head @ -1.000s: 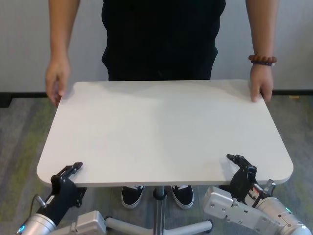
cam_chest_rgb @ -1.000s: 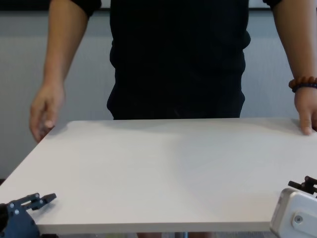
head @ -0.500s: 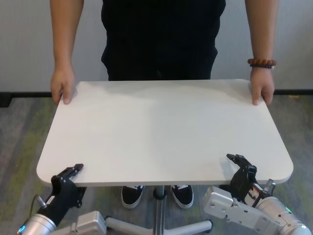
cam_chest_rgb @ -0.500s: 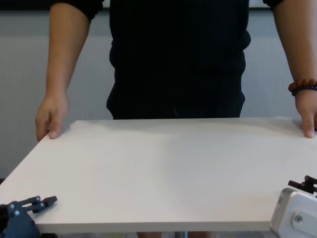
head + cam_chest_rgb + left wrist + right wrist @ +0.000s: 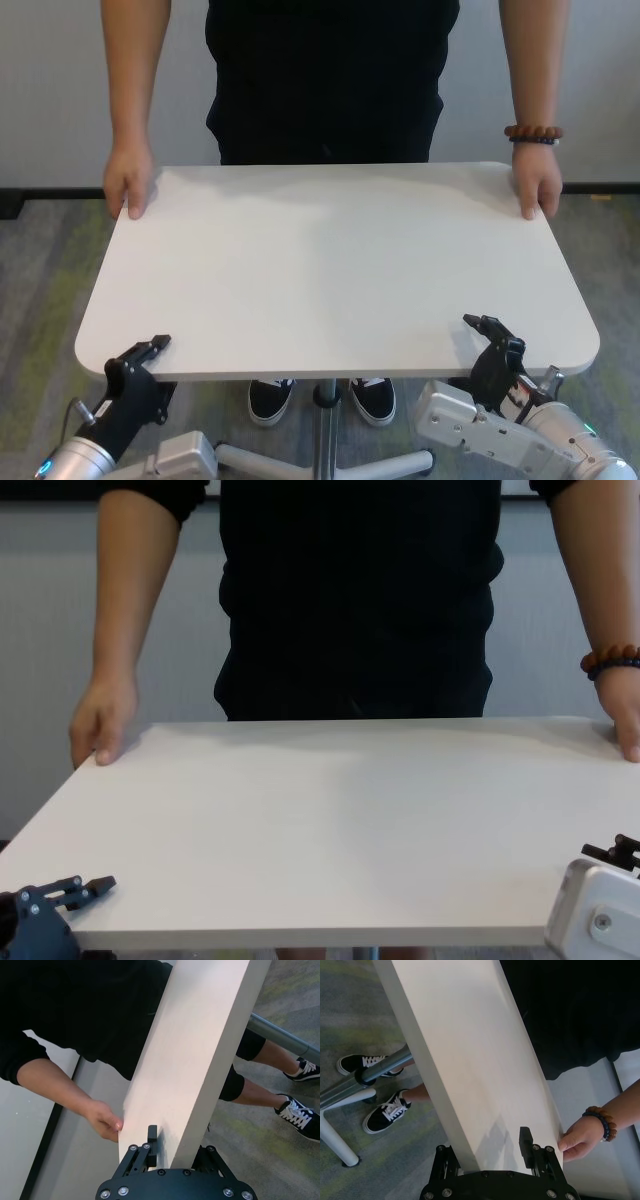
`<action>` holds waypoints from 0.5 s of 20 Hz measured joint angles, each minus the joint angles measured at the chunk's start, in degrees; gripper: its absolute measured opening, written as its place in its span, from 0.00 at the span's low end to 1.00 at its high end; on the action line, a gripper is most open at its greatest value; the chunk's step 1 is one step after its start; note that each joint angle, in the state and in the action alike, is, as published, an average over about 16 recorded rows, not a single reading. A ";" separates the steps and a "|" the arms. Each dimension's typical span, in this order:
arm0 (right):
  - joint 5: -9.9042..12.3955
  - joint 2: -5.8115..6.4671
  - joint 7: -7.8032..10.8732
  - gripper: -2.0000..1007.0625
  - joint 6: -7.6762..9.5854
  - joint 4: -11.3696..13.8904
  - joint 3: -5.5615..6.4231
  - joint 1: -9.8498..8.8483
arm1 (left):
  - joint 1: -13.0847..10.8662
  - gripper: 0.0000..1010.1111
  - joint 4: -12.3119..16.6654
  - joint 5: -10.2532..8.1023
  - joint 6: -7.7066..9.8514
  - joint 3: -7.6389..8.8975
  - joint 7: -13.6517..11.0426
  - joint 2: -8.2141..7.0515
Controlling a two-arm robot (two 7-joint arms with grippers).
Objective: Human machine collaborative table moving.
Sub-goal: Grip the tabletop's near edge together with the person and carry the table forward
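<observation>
Human's (image 5: 330, 80) hand has settled on the table's (image 5: 330, 270) far corner.

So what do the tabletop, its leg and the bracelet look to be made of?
Tabletop: probably laminate or painted board, matte white, with a thin uniform edge and soft shadows. Leg: metal tube, going by its silvery sheen and highlight. Bracelet: round brown-red beads, possibly wood or stone; the look leaves it open.
</observation>
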State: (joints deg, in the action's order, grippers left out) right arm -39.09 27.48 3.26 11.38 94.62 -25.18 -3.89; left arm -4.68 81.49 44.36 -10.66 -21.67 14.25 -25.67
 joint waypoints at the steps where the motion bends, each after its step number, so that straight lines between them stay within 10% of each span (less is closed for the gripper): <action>1: 0.00 0.00 0.00 0.63 0.00 0.00 0.00 0.00 | 0.00 0.31 0.00 0.00 0.00 0.00 0.00 0.00; 10: 0.00 0.00 0.00 0.63 0.00 0.00 0.00 0.00 | 0.00 0.31 0.01 -0.01 -0.01 0.00 0.02 0.00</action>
State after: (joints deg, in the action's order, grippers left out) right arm -39.09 27.48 3.26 11.38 94.61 -25.18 -3.90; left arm -4.68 81.50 44.34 -10.67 -21.66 14.26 -25.67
